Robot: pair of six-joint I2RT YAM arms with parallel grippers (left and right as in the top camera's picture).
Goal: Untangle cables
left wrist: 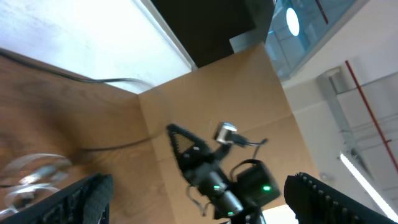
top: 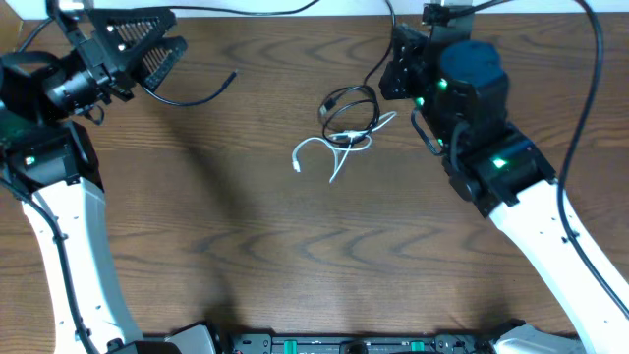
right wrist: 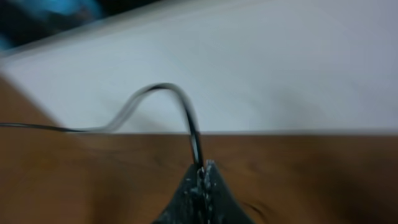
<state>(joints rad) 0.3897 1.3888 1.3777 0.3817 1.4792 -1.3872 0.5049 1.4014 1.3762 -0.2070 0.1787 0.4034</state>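
The small knot of thin cords (top: 346, 123) lies near the middle of the brown wood-grain desk (top: 295, 256). It sits between the arms but much closer to the right tool (right wrist: 200, 177), which is just to its far right. That tool is pinched shut on a thin black cord (right wrist: 186, 112). In the overhead view a black strand seems to run from the knot's black loop up to it.

The left tool (top: 169, 34) hangs wide apart at the far left, holding nothing, well apart from the knot. The other end of the knot's thin black cord (top: 197, 96) lies loose just beside it, its long axis running left to right.

The white cord (top: 314, 147) is wound through the loop. Its free end points left and near, which is probably the left tool's easiest reach.
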